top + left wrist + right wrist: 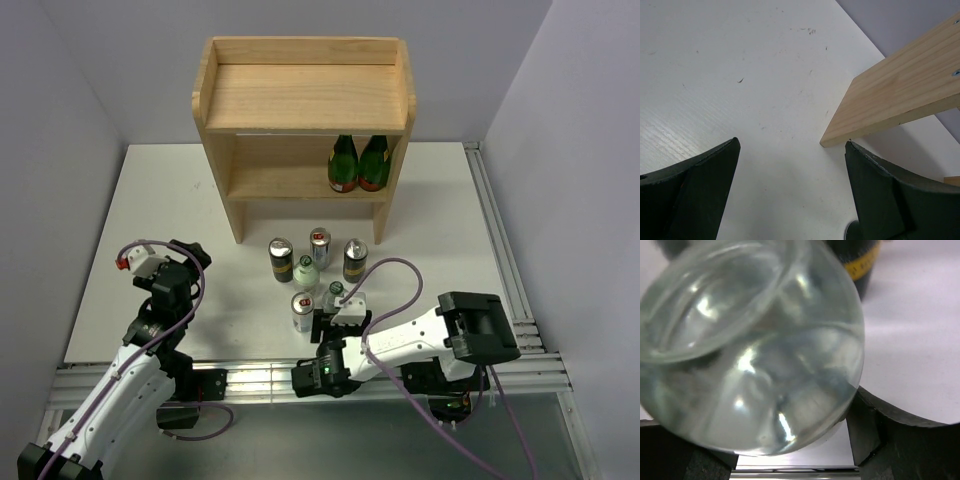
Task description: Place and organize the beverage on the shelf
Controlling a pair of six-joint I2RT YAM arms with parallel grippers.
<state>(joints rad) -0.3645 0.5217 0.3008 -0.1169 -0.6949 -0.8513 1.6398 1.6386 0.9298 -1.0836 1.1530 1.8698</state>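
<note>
The light-wood two-tier shelf stood at the table's far side, a raised rim round its top board. In front of it the drinks clustered upright: a black gold-banded can at the left, a second black can at the right, a silver-blue-red can between them, a green-capped clear bottle just nearer, and a second silver-blue-red can nearer still. Beside that last can, the second green-capped bottle was clamped in the right gripper.
</note>
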